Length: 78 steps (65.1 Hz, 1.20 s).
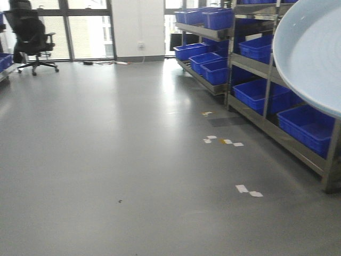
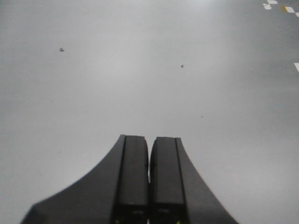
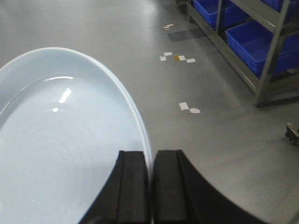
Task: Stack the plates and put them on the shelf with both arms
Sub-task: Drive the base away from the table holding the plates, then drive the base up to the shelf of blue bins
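A large pale blue plate (image 3: 60,154) is held up in the air over a bare grey floor (image 1: 133,160), not resting on any bench. The right gripper (image 3: 151,186) has its jaws closed almost together on the plate's thin rim. This one pinch at the edge is the only support in view. The left gripper (image 2: 149,186) hangs over the floor with its jaws shut to a hairline gap and nothing between them.

In the front view the plate fills the upper right corner, tilted. The stainless-steel shelf (image 1: 250,63), loaded with blue crates (image 1: 306,125), stands beyond it. Whether a second plate lies under this one cannot be told.

The main risk is the grip. A wide, glossy plate held by one edge may pivot or slide out of the jaws and break on the hard floor. With the left arm giving no support, any swing toward the shelf adds to that risk. The far rim could also knock a steel post or a crate.
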Each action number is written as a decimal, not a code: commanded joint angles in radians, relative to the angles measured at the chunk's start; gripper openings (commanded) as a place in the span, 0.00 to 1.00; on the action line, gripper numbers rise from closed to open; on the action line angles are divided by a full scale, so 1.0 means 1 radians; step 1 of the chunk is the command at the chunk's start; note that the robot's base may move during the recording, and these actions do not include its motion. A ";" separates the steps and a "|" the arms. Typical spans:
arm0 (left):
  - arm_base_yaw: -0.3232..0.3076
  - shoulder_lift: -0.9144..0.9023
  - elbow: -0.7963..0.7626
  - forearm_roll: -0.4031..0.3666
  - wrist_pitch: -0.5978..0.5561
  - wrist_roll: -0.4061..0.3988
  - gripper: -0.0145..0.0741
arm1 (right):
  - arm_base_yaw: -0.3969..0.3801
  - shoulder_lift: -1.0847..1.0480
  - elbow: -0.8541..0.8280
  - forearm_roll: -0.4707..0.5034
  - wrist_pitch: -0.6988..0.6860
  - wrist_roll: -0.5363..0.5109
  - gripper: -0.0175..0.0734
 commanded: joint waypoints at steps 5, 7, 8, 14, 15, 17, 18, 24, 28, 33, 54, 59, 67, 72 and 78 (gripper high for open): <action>0.002 -0.003 -0.029 0.010 -0.064 -0.008 0.26 | -0.005 0.001 -0.029 -0.008 -0.095 -0.003 0.25; 0.002 -0.003 -0.029 0.010 -0.064 -0.008 0.26 | -0.005 0.001 -0.029 -0.008 -0.095 -0.003 0.25; 0.002 -0.003 -0.029 0.010 -0.064 -0.008 0.26 | -0.005 0.001 -0.029 -0.008 -0.095 -0.003 0.25; 0.002 -0.003 -0.029 0.010 -0.064 -0.008 0.26 | -0.005 0.001 -0.029 -0.008 -0.095 -0.003 0.25; 0.002 -0.003 -0.029 0.010 -0.064 -0.008 0.26 | -0.005 0.001 -0.029 -0.008 -0.095 -0.003 0.25; 0.002 -0.003 -0.029 0.010 -0.064 -0.008 0.26 | -0.005 0.001 -0.029 -0.008 -0.095 -0.003 0.25; 0.002 -0.003 -0.029 0.010 -0.064 -0.008 0.26 | -0.005 0.001 -0.029 -0.008 -0.095 -0.003 0.25; 0.002 -0.003 -0.029 0.010 -0.064 -0.008 0.26 | -0.005 0.001 -0.029 -0.008 -0.095 -0.003 0.25; 0.002 -0.003 -0.029 0.010 -0.064 -0.008 0.26 | -0.005 0.001 -0.029 -0.008 -0.095 -0.003 0.25; 0.002 -0.003 -0.029 0.010 -0.064 -0.008 0.26 | -0.005 0.001 -0.029 -0.008 -0.095 -0.003 0.25; 0.002 -0.003 -0.029 0.010 -0.064 -0.008 0.26 | -0.005 0.001 -0.029 -0.008 -0.095 -0.003 0.25; 0.002 -0.003 -0.029 0.010 -0.064 -0.008 0.26 | -0.005 0.001 -0.029 -0.008 -0.095 -0.003 0.25; 0.002 -0.003 -0.029 0.010 -0.064 -0.008 0.26 | -0.005 0.001 -0.029 -0.008 -0.095 -0.003 0.25; 0.002 -0.003 -0.029 0.010 -0.064 -0.008 0.26 | -0.005 0.001 -0.029 -0.008 -0.095 -0.003 0.25; 0.002 -0.003 -0.029 0.010 -0.064 -0.008 0.26 | -0.005 0.001 -0.029 -0.008 -0.095 -0.003 0.25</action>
